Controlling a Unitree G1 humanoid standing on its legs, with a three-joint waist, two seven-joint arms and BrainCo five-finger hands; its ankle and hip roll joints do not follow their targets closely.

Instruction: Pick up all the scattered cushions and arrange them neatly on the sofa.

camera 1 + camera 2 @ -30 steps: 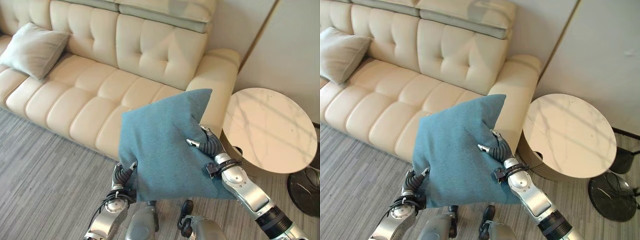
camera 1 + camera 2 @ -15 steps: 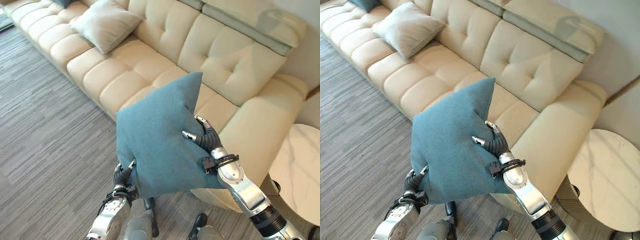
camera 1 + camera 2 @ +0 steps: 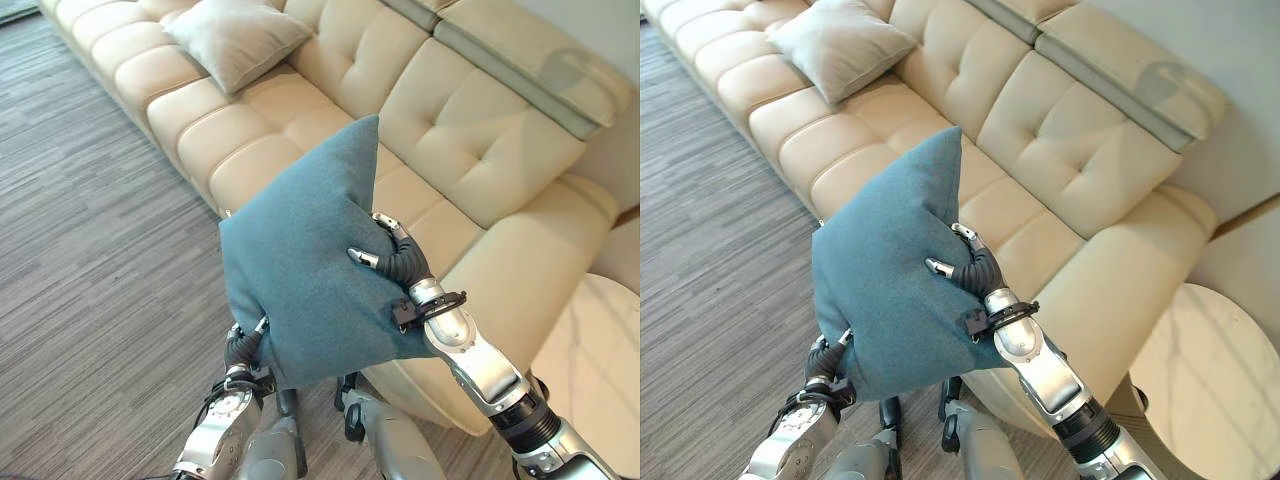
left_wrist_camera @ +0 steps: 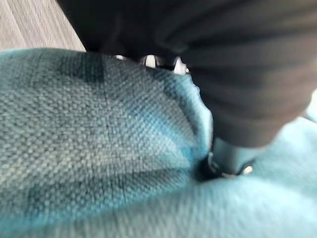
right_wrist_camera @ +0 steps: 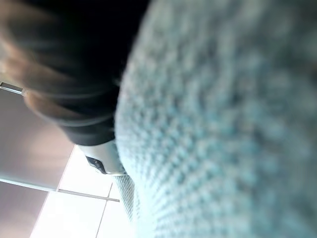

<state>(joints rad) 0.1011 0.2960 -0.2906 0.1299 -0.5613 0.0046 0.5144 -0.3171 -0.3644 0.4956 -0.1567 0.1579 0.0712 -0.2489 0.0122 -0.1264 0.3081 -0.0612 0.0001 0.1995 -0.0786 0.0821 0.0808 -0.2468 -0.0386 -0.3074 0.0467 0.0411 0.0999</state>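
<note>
Teal woven fabric cushion (image 3: 300,270) hangs in the air in front of the cream tufted leather sofa (image 3: 440,140), gripped between both hands and tilted with one corner pointing up. The right hand (image 3: 392,262) curls its fingers over the cushion's right edge (silver tips pressed into the cloth). The left hand (image 3: 243,347) holds the lower left corner, fingers bent round the fabric. A light grey square cushion (image 3: 238,38) rests on the sofa seat, well apart.
</note>
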